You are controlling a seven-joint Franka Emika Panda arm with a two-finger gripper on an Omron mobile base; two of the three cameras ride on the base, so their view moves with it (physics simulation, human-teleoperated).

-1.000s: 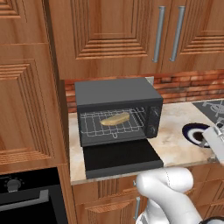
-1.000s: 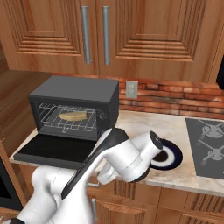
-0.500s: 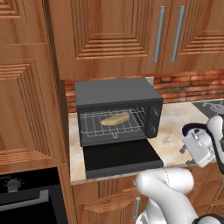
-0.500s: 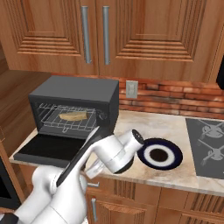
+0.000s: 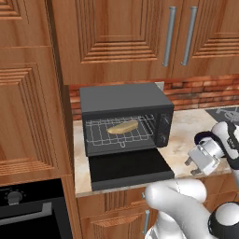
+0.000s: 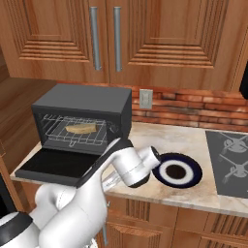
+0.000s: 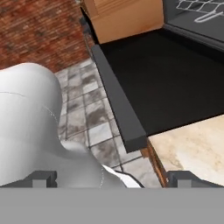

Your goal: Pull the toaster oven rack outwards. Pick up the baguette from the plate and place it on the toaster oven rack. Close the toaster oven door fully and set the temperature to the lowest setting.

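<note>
Hand (image 5: 192,162) low at the tabletop (image 5: 184,135) front edge, fingers apart, nothing between them. Toaster oven (image 5: 122,116) off to its left, door (image 5: 128,167) folded down flat, overhanging the edge, just beside hand. Baguette (image 5: 123,126) lying on rack (image 5: 119,131) inside the cavity. Plate (image 6: 176,170) bare, right behind hand. Stovetop (image 6: 228,155) further right. Bare tabletop between door and plate.
</note>
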